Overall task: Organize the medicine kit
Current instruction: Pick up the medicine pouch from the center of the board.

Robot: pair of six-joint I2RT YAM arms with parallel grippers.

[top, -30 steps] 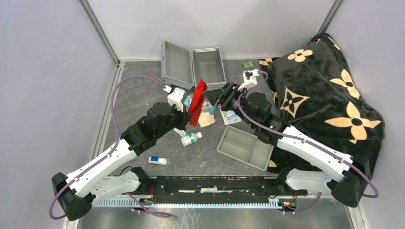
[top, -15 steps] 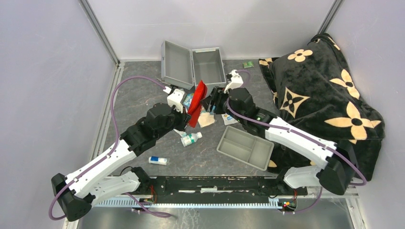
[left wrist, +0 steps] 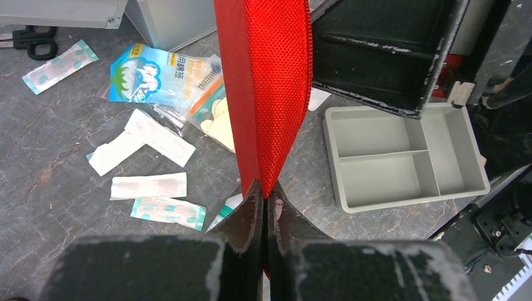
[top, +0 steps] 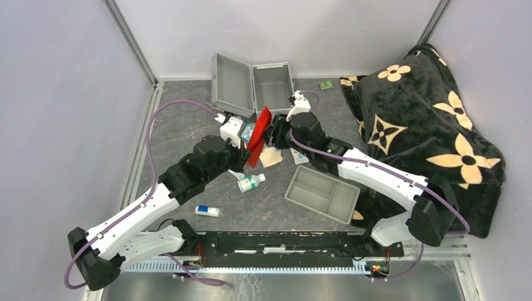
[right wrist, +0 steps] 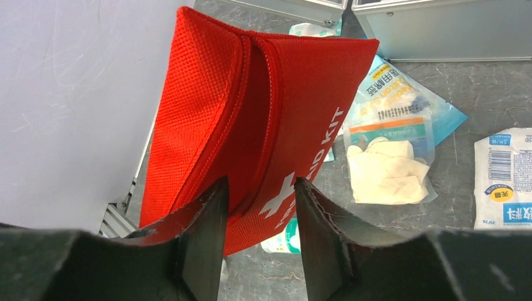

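Note:
The silver-grey medicine kit (top: 254,88) stands open at the back of the table, its lid laid out to the left; its box looks empty. My left gripper (top: 246,152) (left wrist: 264,191) is shut on the lower edge of a red first-aid pouch (top: 260,135) (left wrist: 270,88) and holds it upright on edge above the table. My right gripper (top: 273,133) (right wrist: 258,191) is open at the pouch's right side, its fingers straddling the pouch's zipped edge (right wrist: 263,125) and closing on it.
Plasters, glove and gauze packets (left wrist: 166,78) (right wrist: 389,163) lie loose under the pouch. A small white bottle (top: 251,182) and a tube (top: 207,211) lie nearer. The grey divided tray (top: 321,194) sits front right. A black flowered blanket (top: 426,125) fills the right side.
My right arm has come down beside the pouch, and its open fingers now sit around the pouch. The left arm and the pouch have held still.

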